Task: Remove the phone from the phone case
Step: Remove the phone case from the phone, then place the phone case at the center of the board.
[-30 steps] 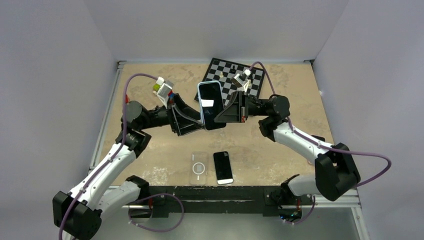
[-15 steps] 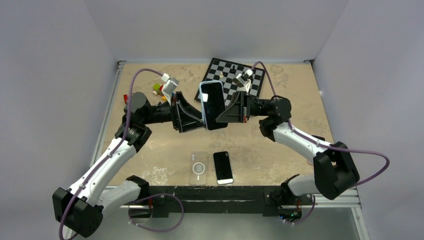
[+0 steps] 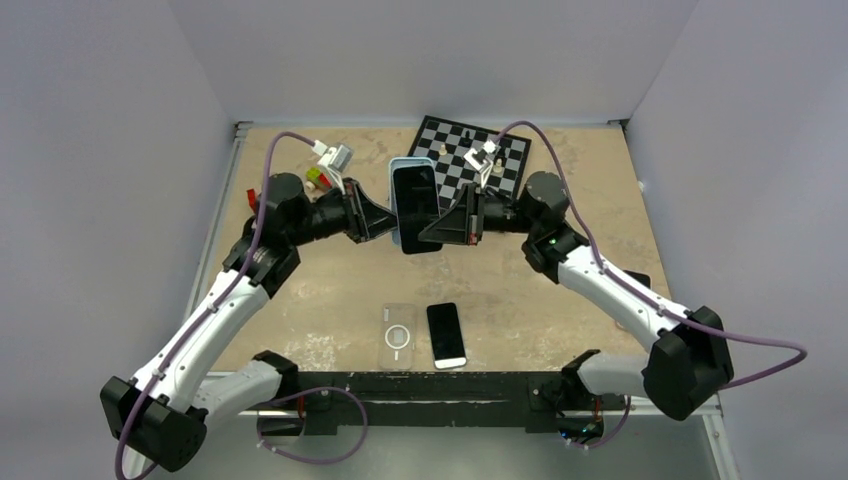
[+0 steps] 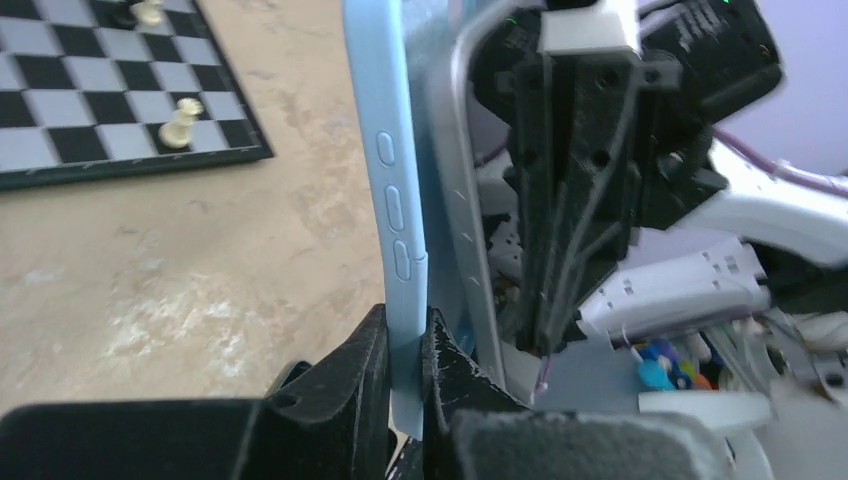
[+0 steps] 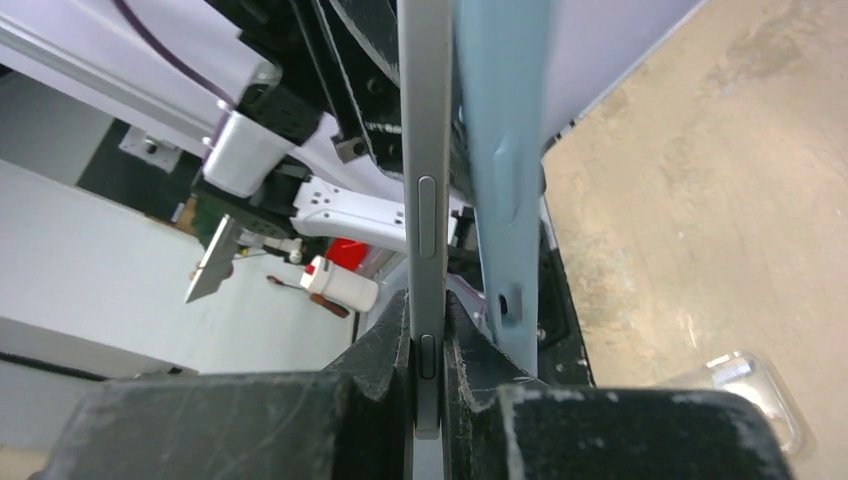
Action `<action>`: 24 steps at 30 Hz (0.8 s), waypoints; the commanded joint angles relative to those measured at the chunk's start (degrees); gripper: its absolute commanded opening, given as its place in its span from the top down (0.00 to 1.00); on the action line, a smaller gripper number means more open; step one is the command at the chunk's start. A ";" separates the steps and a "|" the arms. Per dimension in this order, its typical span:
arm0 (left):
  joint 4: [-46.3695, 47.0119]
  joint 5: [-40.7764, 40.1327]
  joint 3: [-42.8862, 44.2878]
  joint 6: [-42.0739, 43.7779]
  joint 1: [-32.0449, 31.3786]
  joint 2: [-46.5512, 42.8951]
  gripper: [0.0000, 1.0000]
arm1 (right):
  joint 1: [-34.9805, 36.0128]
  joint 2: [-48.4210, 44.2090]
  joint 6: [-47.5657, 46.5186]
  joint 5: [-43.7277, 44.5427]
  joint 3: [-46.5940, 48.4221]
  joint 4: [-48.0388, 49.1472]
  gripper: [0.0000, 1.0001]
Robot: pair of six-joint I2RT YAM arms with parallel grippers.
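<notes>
From above, the phone [image 3: 416, 203] hides most of the phone case [image 3: 394, 205], and the chess pieces [image 3: 443, 150] are unidentifiably small.

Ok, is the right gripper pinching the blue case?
No, the right gripper is shut on the grey edge of the phone; the blue case stands just beside it.

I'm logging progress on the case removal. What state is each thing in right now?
left gripper: shut on the blue case's edge.
right gripper: shut on the phone's edge.
blue case: held in the air, gapped from the phone along both sides.
phone: held in the air, fully out, screen dark.
clear case: lying flat, empty.
second phone: lying flat, screen dark.
</notes>
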 commanded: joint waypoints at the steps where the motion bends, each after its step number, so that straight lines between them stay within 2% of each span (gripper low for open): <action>1: -10.52 -17.73 2.59 2.54 0.34 -1.85 1.00 | 0.51 -3.47 -11.74 2.61 3.44 -11.24 1.00; 2: -16.88 -21.46 4.00 2.21 0.34 -1.46 1.00 | 0.48 -4.24 -15.30 5.33 4.46 -16.54 1.00; 3: -23.61 -29.84 5.57 1.45 0.34 -0.56 1.00 | 0.46 -5.06 -19.12 8.32 5.66 -22.04 1.00; 5: -34.37 -35.86 8.40 0.64 0.44 2.20 1.00 | 0.51 -6.54 -24.83 14.63 7.55 -30.39 1.00; 7: -36.59 -31.36 7.22 1.54 0.37 3.81 1.00 | 0.45 -8.15 -28.95 21.87 8.82 -37.13 1.00; 9: -33.11 -22.38 2.12 0.45 -0.12 2.78 1.00 | 0.31 -9.34 -32.08 26.86 9.94 -41.64 1.00; 11: -28.62 -18.20 -4.17 -1.79 -3.08 -0.37 1.00 | 0.22 -10.35 -34.01 29.34 10.42 -43.92 1.00; 13: -26.65 -18.88 -8.95 -3.79 -8.39 -3.83 1.00 | 0.10 -11.62 -34.64 30.49 10.04 -44.40 1.00; 15: -25.74 -19.98 -13.73 -6.45 -11.14 -6.82 1.00 | 0.04 -12.30 -34.50 30.85 9.19 -43.80 1.00; 21: -15.41 -23.19 -31.58 -13.73 -14.53 -15.49 1.00 | 0.09 -12.90 -31.10 28.20 4.46 -38.40 1.00; 24: -10.66 -23.96 -36.80 -15.25 -15.18 -16.52 1.00 | 0.05 -12.70 -29.82 26.41 2.72 -36.74 1.00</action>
